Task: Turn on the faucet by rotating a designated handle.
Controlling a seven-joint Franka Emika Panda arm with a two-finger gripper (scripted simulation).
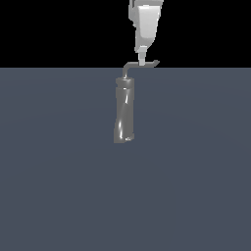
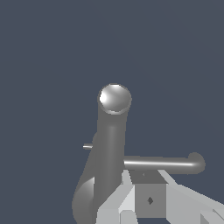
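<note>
white pincer (image 1: 142,62) hangs down from the top edge of the exterior view, right of centre, its tip meeting the handle (image 1: 147,64) partway along the horizontal run. whether the jaws are pressed on the rod or merely set against it i cannot tell; in the wrist view the fingers (image 2: 131,192) sit low in the frame just beneath the rod, but the gap between them is not clear.

the faucet (image 1: 124,110) stands upright a little above the middle of the exterior view, a glossy grey column with a slight twist, on the flat blue-grey floor (image 1: 196,186). the handle rises from its neck, bends at an elbow and runs toward the exterior view's right, ending in a small upturned tip.

i'd judge the reach done and the turning about to start: contact looks made. next it calls for a sideways sweep around the column's axis, keeping the tip on the thin rod so it doesn't slip off.

nothing else is about; only the column itself stands near the sweep.
</note>
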